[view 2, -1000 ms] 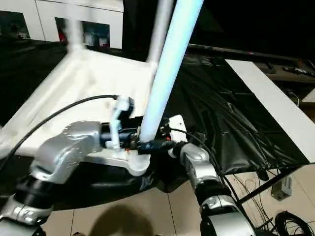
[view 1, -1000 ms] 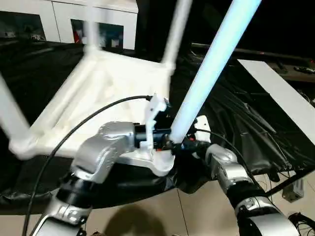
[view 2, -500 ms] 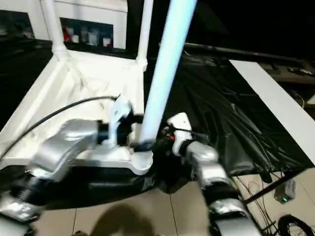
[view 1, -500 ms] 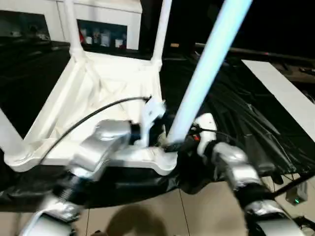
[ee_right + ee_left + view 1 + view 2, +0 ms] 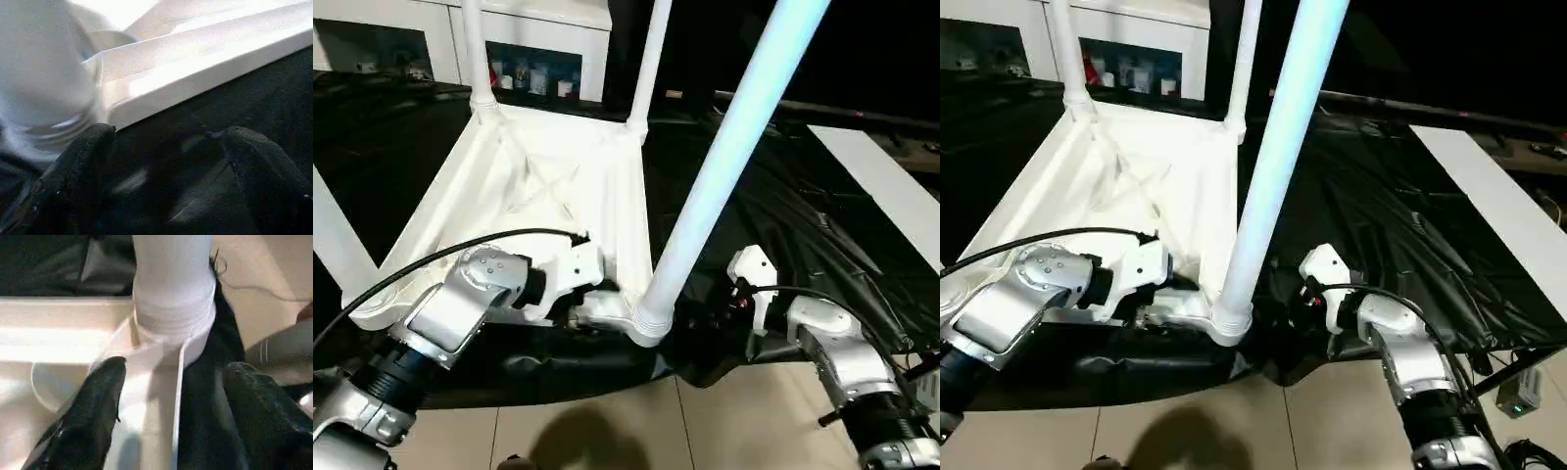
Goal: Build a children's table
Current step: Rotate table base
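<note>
Here the small white plastic children's table [image 5: 548, 186] lies upside down on the black-sheeted work table [image 5: 803, 225], its ribbed top flat and its round tube legs rising. The near pale-blue leg [image 5: 724, 157] stands in the near corner socket [image 5: 646, 318], its long axis leaning up and away. The left gripper [image 5: 166, 396], nearer, is spread apart with its fingers either side of that socket, grasping nothing. The right gripper [image 5: 161, 161], just beside the table's edge, is likewise parted and empty. No legible writing shows.

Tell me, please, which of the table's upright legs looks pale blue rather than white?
The near-corner leg, standing in the socket between the two arms; the far legs are plain white.
</note>
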